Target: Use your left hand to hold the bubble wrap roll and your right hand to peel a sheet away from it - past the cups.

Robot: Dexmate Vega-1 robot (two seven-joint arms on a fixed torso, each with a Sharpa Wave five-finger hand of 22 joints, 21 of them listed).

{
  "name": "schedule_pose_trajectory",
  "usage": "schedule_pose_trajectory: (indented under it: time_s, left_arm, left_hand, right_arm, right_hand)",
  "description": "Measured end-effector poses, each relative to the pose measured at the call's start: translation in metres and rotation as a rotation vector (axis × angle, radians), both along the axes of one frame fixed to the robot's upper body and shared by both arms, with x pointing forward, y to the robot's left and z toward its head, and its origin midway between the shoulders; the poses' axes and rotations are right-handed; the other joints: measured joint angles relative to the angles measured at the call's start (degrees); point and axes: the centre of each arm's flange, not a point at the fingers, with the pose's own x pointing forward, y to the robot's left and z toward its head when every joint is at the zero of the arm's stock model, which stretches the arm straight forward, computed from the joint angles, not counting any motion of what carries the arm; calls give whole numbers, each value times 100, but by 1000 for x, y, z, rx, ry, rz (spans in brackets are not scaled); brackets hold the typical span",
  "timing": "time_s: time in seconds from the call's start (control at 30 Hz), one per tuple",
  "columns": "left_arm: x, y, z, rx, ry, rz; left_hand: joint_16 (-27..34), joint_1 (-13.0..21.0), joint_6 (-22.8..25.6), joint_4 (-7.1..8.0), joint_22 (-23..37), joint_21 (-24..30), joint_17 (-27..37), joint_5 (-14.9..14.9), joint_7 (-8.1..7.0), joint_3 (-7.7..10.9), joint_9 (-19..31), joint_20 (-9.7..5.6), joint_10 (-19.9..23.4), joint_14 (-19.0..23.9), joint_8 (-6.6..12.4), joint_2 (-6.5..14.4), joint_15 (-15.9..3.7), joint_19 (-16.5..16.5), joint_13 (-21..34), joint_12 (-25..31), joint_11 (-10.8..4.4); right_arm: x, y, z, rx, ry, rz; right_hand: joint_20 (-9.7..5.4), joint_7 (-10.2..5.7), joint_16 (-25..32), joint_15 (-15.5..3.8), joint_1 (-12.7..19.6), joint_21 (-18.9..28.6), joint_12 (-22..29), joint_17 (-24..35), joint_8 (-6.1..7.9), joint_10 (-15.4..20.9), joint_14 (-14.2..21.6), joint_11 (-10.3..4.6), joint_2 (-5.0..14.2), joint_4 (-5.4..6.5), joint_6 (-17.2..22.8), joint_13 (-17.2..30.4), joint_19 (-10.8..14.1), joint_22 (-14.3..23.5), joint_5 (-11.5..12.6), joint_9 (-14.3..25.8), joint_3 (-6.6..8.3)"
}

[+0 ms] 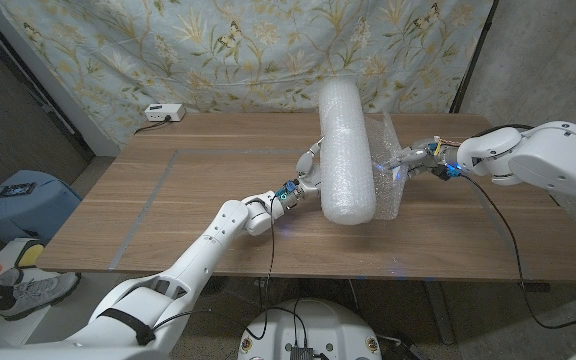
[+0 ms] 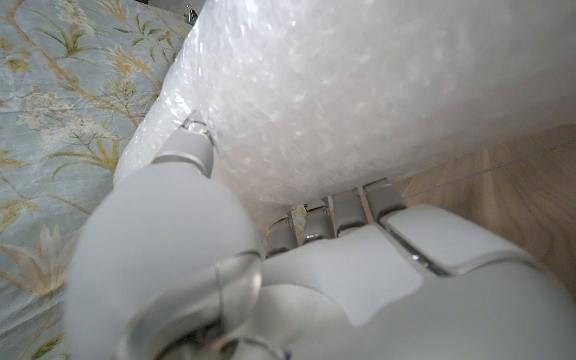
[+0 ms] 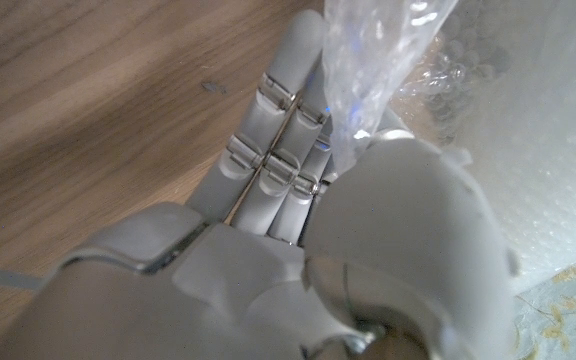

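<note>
- Left hand (image 1: 308,172): centre of the head view, pressed against the left side of the bubble wrap roll (image 1: 345,150); its wrist view shows the thumb (image 2: 190,150) on the roll's surface and the other fingers tucked under its curve, so it holds the roll.
- Right hand (image 1: 415,157): right of centre in the head view, just beside the roll; thumb and fingers (image 3: 286,120) closed on a fold of the clear sheet (image 1: 388,165), which it pinches.
- Bubble wrap roll: thick white cylinder, middle of the head view, tilted, upper end against the backdrop, lower end over the bench (image 1: 198,200).
- Sheet: clear film spread from the roll's right side to the right hand, partly unwound.
- Bench: wooden top with a pale rectangular line marked on its left half.
- White box (image 1: 164,113): upper left, at the bench's far edge.
- Floral cloth (image 1: 218,50): hung across the top of the frame.
</note>
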Motion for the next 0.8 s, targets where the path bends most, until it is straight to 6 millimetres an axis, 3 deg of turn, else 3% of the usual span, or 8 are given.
schedule_pose_trajectory:
  time_s: [0.43, 0.8]
  left_arm:
    - [5, 0, 0, -27, -11, -9]
    - [8, 2, 0, -40, -29, -16]
  left_hand:
    - [-49, -167, -61, -14, -40, -91, -51, -66, -130, -85, 1, 70, -104, -125, 0, -108, 81, -76, -30, -84, -19]
    - [-133, -395, -176, 4, -38, -211, -135, -266, 218, -321, -18, 111, -239, -258, 0, -335, 152, -156, -30, -126, -27]
  right_arm:
    - [3, -1, -1, 2, 2, -15]
    - [5, -1, -3, 8, 2, -29]
  right_hand:
    - [-21, -1, -47, 0, 16, 86, 0, 26, -1, 0, -1, 0, 16, 16, -1, 14, -42, -27, -1, 26, -16]
    - [1, -2, -88, -15, 37, 131, -43, 53, -18, 0, 15, 0, 37, 0, -1, 31, -63, -27, -19, 26, -32]
